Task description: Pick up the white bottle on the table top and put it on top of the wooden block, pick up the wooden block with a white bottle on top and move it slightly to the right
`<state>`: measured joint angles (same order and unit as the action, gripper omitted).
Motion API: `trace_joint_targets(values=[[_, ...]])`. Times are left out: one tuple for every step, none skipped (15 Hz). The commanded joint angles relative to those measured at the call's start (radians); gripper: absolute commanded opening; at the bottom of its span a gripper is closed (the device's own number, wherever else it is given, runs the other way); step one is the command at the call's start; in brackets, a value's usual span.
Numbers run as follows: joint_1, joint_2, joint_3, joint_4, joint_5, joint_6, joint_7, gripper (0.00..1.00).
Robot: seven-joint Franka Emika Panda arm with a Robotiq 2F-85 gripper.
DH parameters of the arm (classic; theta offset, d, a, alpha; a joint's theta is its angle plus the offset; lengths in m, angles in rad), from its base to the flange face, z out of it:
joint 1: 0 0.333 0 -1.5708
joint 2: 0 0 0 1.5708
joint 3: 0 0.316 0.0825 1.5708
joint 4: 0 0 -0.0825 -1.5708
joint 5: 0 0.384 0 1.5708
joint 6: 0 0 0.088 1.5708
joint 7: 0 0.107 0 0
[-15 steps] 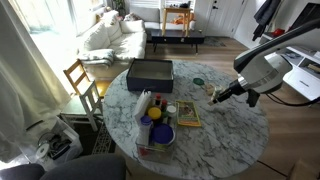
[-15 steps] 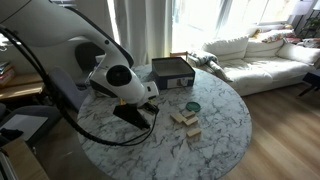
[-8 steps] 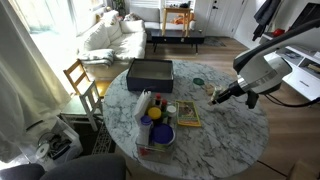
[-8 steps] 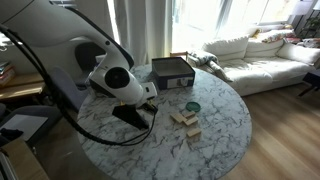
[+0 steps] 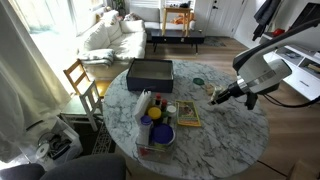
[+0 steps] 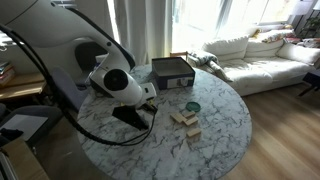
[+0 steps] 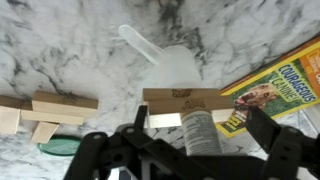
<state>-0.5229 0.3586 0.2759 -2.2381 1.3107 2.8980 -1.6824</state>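
Note:
In the wrist view the white bottle [image 7: 197,130], with a printed label, lies between my gripper's [image 7: 203,120] two dark jaws. Marble shows on both sides of it, so the jaws are open. The bottle's far end meets the pale tan wooden block [image 7: 182,98]; I cannot tell whether it stands on the block. In an exterior view the gripper [image 5: 214,93] is low over the round marble table top [image 5: 235,140], at its right side by the block [image 5: 210,91]. In an exterior view the arm's wrist [image 6: 125,80] hides the jaws.
More tan blocks [image 7: 60,105] [image 6: 185,120] lie nearby, with a green disc [image 6: 192,106] beside them. A yellow book [image 7: 285,85] [image 5: 187,115], a clear tube [image 7: 140,42], a dark box [image 5: 150,72] [image 6: 172,70] and a tub with a blue lid [image 5: 158,133] are on the table. A chair [image 5: 80,80] stands beside it.

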Motion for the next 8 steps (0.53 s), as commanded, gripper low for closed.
trace_joint_targets(values=[[-0.009,0.025,0.01,0.018,0.057,0.036,-0.07,1.0],[-0.007,0.027,0.009,0.02,0.063,0.04,-0.078,1.0],[-0.007,0.029,0.009,0.021,0.068,0.044,-0.085,1.0],[-0.006,0.032,0.011,0.024,0.076,0.048,-0.094,1.0],[-0.006,0.033,0.014,0.028,0.088,0.048,-0.105,1.0],[-0.003,0.036,0.014,0.029,0.092,0.051,-0.109,1.0],[-0.003,0.038,0.015,0.032,0.1,0.05,-0.118,1.0],[-0.002,0.04,0.015,0.033,0.106,0.05,-0.124,1.0]])
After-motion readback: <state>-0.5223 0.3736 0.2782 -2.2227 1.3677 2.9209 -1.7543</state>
